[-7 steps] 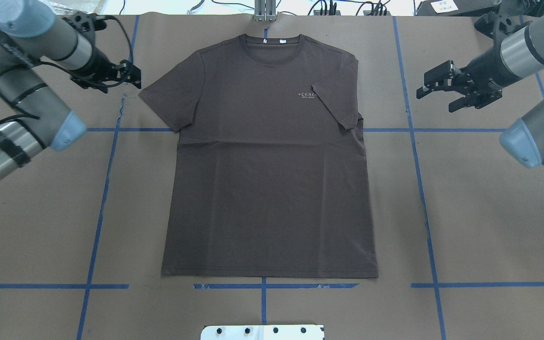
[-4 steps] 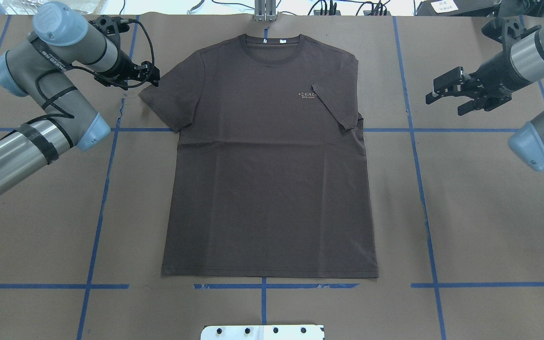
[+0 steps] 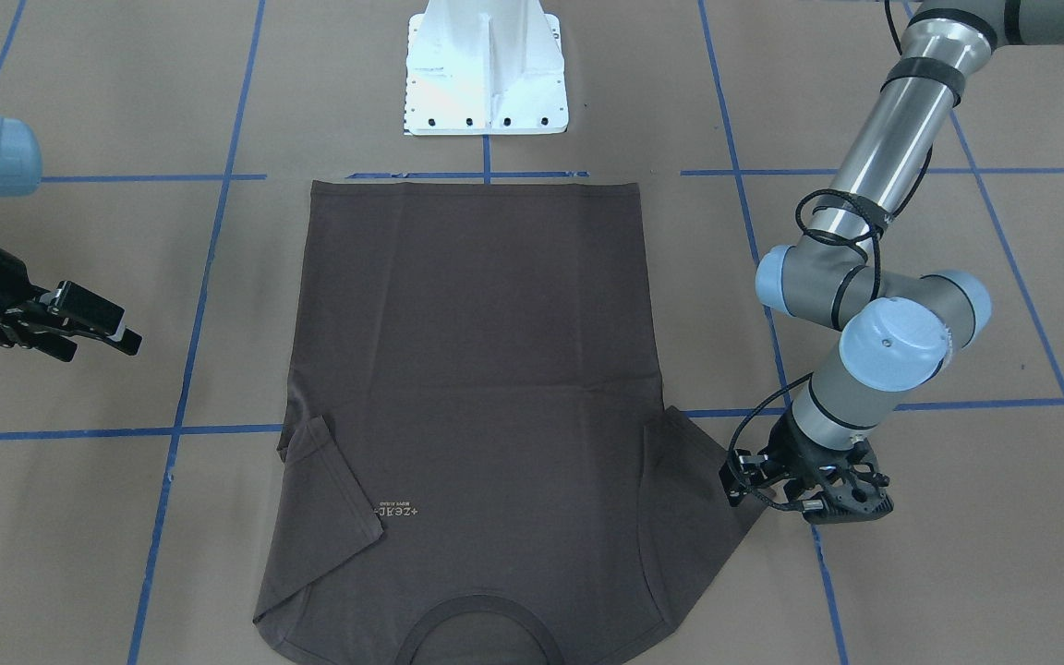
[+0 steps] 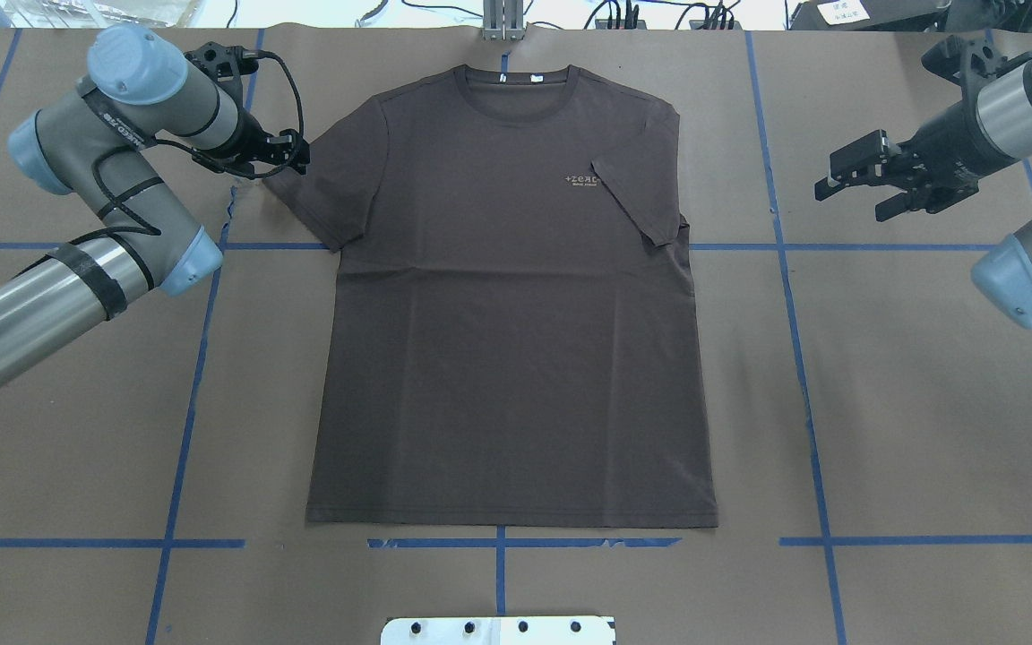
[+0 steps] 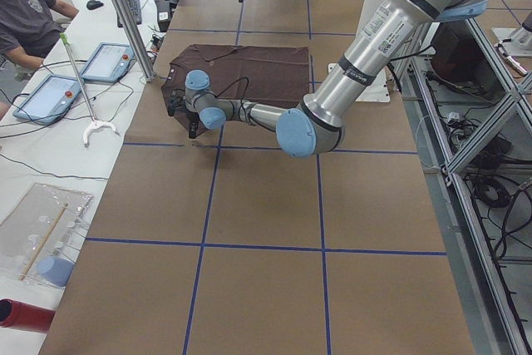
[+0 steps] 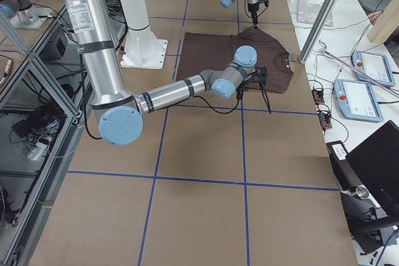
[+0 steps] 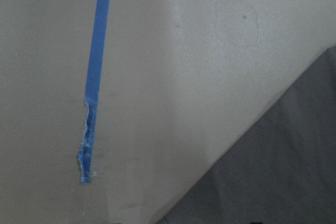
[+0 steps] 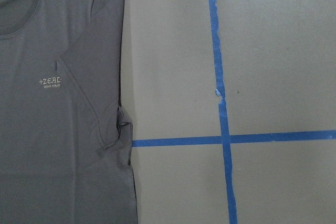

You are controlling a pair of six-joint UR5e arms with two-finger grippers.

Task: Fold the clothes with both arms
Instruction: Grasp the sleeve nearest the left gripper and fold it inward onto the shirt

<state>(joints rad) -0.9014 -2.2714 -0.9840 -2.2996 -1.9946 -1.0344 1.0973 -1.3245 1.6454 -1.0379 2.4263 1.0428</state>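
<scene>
T-shirt (image 4: 507,296) sleeve tip seemingly touches left hand (image 4: 296,154).

**Two silver-grey tubular arms, blue-capped and black-tipped**

The left arm (image 4: 135,193) and the right arm (image 4: 1004,112) are built from round tubes, polished silver on the long sections and matt grey at the joints. Each joint is closed by a light-blue cap (image 4: 126,54). Black bands (image 4: 90,273) are wrapped around the silver tubes, and a thin black cable (image 4: 300,94) is looped loosely beside the left wrist. Dark lettering is printed on a grey link. Black jaws are fitted at both wrists, and one on the right is tipped with a pale pad.
</scene>
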